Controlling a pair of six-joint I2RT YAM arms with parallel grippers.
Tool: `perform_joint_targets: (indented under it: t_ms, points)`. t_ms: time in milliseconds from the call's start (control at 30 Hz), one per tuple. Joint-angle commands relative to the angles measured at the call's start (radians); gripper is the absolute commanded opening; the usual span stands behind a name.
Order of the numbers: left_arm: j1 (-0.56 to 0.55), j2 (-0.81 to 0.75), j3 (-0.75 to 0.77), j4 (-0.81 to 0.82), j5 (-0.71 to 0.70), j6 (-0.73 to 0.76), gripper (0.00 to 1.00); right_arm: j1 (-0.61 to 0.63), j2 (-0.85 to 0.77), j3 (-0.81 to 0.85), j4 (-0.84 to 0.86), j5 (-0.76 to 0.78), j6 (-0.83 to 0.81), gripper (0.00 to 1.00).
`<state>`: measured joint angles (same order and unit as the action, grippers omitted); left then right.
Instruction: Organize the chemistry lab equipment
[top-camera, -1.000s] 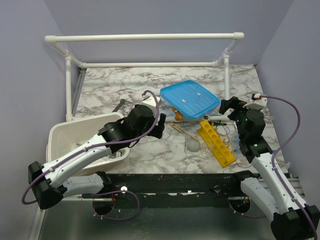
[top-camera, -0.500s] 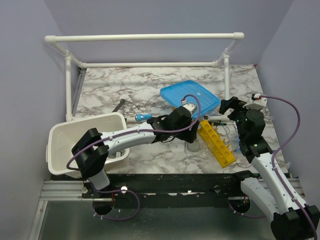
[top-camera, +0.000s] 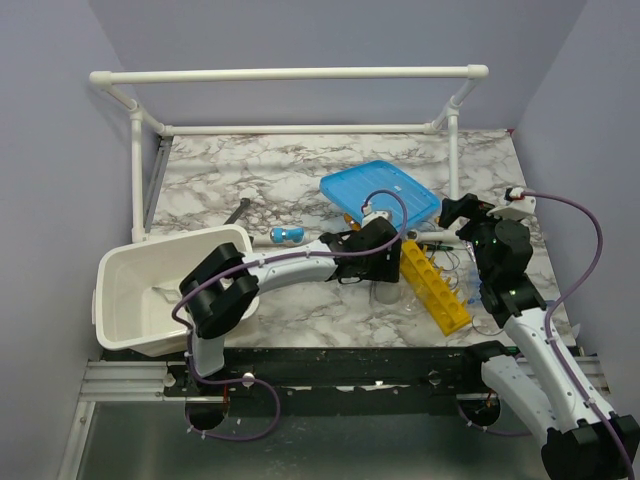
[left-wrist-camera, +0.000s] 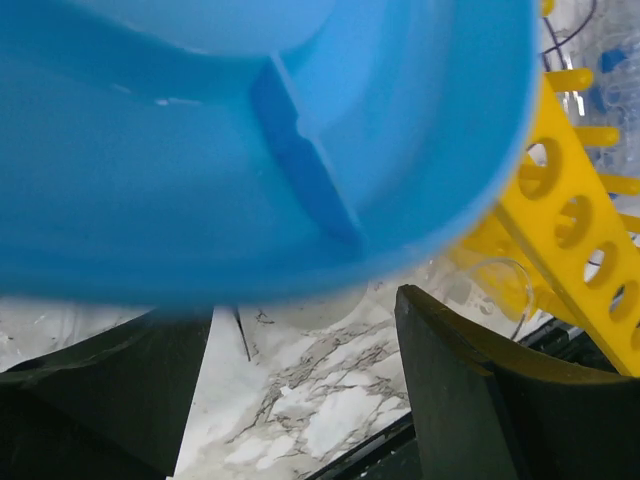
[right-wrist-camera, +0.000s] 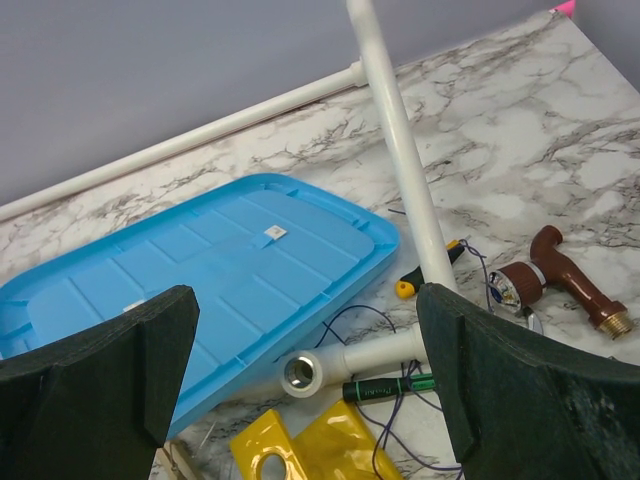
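My left gripper (top-camera: 385, 262) is open and empty, low over the marble table at the near edge of the blue lid (top-camera: 380, 197). In the left wrist view the lid (left-wrist-camera: 250, 130) fills the top, with bare marble between the open jaws (left-wrist-camera: 300, 400). The yellow holed rack (top-camera: 432, 285) lies just right of the gripper and shows in the left wrist view (left-wrist-camera: 570, 230), with clear glass (left-wrist-camera: 500, 290) in front of it. A clear glass flask (top-camera: 385, 293) sits just below the gripper. My right gripper (top-camera: 455, 212) is open and empty, held above the rack's far end (right-wrist-camera: 300, 450).
The white tub (top-camera: 130, 300) stands at the near left. A small blue item (top-camera: 290, 234) and a thin metal tool (top-camera: 240, 210) lie left of the lid. A white pipe frame (right-wrist-camera: 400, 130), a screwdriver (right-wrist-camera: 425, 275), a green pen (right-wrist-camera: 390, 385), wires and a brown part (right-wrist-camera: 555, 275) crowd the right.
My left arm has swung right from beside the tub to the lid's near edge, and now covers the wooden sticks. The right arm has not moved.
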<state>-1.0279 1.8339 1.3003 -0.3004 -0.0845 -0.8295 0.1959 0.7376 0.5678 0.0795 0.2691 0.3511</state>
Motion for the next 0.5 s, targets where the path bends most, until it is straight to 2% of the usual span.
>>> perform_joint_targets:
  t_ms: [0, 467]
  points:
    - [-0.001, 0.057, 0.073, -0.070, -0.042, -0.053, 0.74, -0.004, -0.018, 0.014, -0.009, -0.025, 0.008, 1.00]
    - [0.021, 0.168, 0.141, -0.107, -0.040, -0.058, 0.70, -0.004, -0.037, 0.010, -0.009, -0.038, 0.014, 1.00]
